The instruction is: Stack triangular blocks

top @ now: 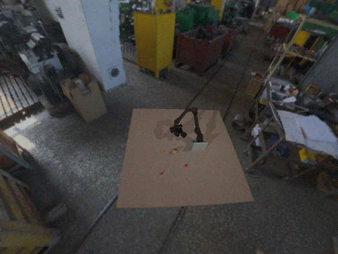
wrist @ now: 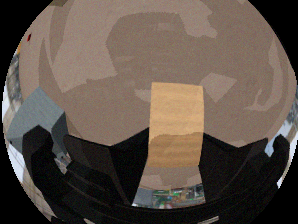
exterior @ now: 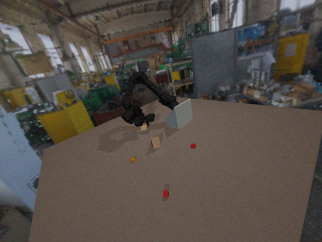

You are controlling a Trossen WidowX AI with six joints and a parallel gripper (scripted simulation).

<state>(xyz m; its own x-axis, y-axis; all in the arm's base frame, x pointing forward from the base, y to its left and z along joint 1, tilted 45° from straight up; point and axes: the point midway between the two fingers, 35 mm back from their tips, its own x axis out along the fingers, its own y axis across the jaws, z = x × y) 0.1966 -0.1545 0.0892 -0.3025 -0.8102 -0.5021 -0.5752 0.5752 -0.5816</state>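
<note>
One tan triangular block (top: 179,136) (exterior: 144,128) (wrist: 176,112) is on the table near the arm. My gripper (top: 180,134) (exterior: 145,124) (wrist: 172,132) is low over it, with one finger against each side in the wrist view; it is shut on this block. The fingers hide part of the block in the top and exterior views. The other tan triangular block (top: 175,151) (exterior: 156,142) stands apart on the table, with a sloped face showing in the exterior view. Nothing touches that block.
A large pale grey wedge (top: 199,146) (exterior: 185,114) (wrist: 39,116) stands by the arm's base. A small orange piece (top: 162,151) (exterior: 133,160) lies near the free block. Two small red pieces, one (top: 186,165) (exterior: 193,145) and another (top: 161,173) (exterior: 165,194), lie farther from the arm.
</note>
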